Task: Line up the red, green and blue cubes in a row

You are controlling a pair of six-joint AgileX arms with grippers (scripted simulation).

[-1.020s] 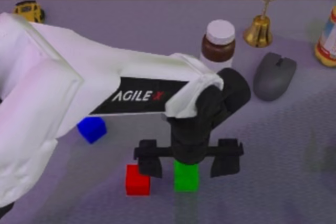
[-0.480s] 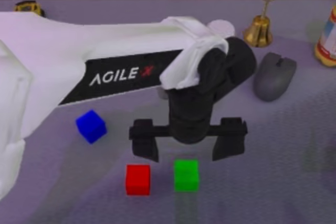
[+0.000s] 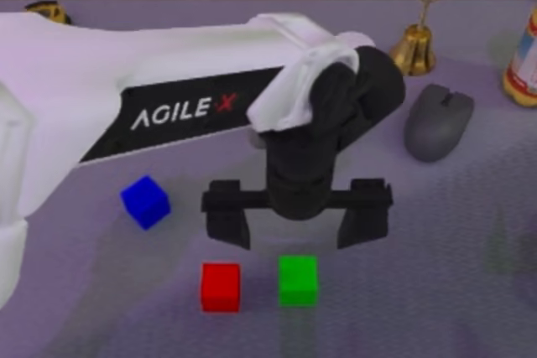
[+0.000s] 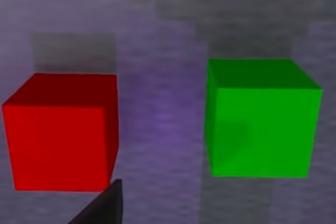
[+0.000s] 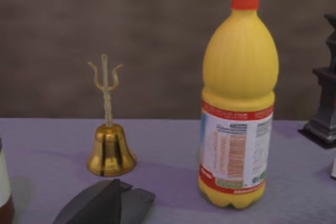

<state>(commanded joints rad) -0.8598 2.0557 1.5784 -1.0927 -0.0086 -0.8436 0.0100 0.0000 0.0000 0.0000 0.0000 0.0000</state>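
The red cube (image 3: pixel 221 287) and the green cube (image 3: pixel 298 280) sit side by side near the table's front edge, a narrow gap between them. The blue cube (image 3: pixel 145 201) lies apart, farther back on the left. My left gripper (image 3: pixel 294 241) hangs open and empty just behind and above the green cube. In the left wrist view the red cube (image 4: pixel 60 135) and green cube (image 4: pixel 260 124) fill the picture, with one dark fingertip (image 4: pixel 105 205) at the edge. My right arm is out of the top view; one of its fingertips (image 5: pixel 100 205) shows in the right wrist view.
A grey mouse (image 3: pixel 438 121), a brass bell (image 3: pixel 413 46) and a yellow bottle (image 3: pixel 524 60) stand at the back right. A brown jar (image 3: pixel 357 39) is mostly hidden behind my left arm. A yellow toy car (image 3: pixel 46 10) peeks out at the back left.
My left gripper, open around the green cube a second ago, has risen and drawn back from it. The green cube stays beside the red one.
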